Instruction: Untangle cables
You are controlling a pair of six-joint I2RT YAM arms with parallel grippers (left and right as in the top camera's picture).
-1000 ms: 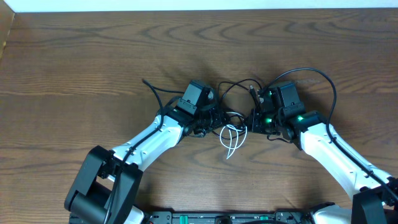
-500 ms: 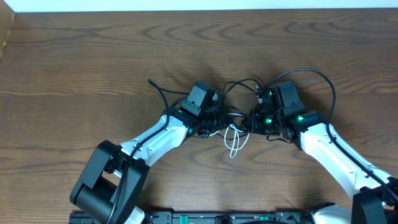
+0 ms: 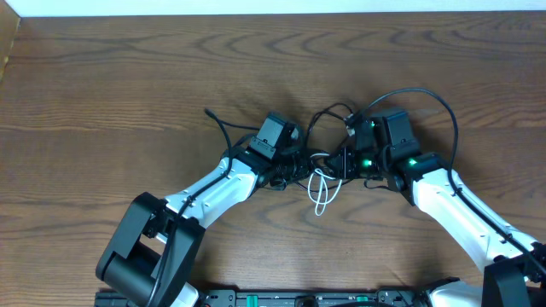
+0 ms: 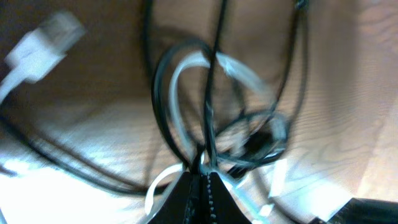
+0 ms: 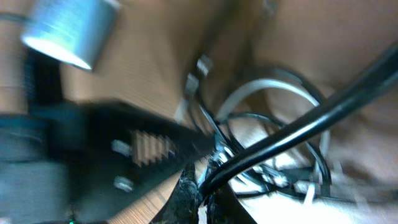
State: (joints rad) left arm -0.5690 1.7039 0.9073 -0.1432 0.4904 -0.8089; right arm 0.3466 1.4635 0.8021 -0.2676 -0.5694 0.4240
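Frame centre: left tool [image 4: 203,170] and right tool [image 5: 202,185], each clamped shut on the tangled cables [image 3: 321,176].

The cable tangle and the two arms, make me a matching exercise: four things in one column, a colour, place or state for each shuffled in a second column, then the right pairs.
Column one
1. white cable
2. left end effector
3. right end effector
4. table

Column two
A. shut on the cable tangle, green lights lit on its arm
B. brown wood grain
C. loop trailing toward the robot's base
D. shut on the cable tangle, no lights showing on its arm

Pairs: 1-C, 2-D, 3-A, 4-B
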